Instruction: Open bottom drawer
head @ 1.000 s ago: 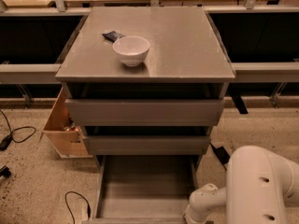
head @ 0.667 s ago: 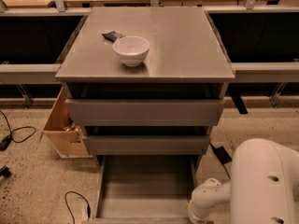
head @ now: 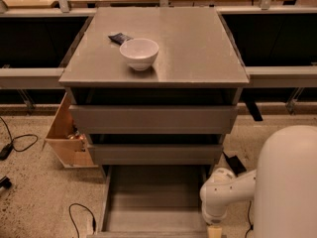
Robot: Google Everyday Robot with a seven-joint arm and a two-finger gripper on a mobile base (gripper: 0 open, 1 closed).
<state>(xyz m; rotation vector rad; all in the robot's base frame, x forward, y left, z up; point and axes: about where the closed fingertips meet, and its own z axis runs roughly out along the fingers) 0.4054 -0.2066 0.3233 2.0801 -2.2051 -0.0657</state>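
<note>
The grey cabinet [head: 158,48] has three drawers. The bottom drawer [head: 153,202] is pulled far out toward me, showing its shallow grey tray interior; its front runs along the bottom edge of the view. The two drawer fronts above, the top one [head: 153,119] and the middle one [head: 154,153], stand slightly out. My white arm [head: 277,182] comes in from the right. Its wrist [head: 218,202] hangs at the drawer's right front corner. The gripper [head: 214,230] reaches down at the bottom edge and is mostly cut off.
A white bowl [head: 139,53] and a small dark packet [head: 120,37] sit on the cabinet top. A light wooden box [head: 67,133] stands left of the cabinet. Cables [head: 15,143] lie on the speckled floor at left. Dark shelving flanks the cabinet.
My arm's white body has swung further into view at the right, covering more of the floor. The wrist rose. The drawers have not visibly moved.
</note>
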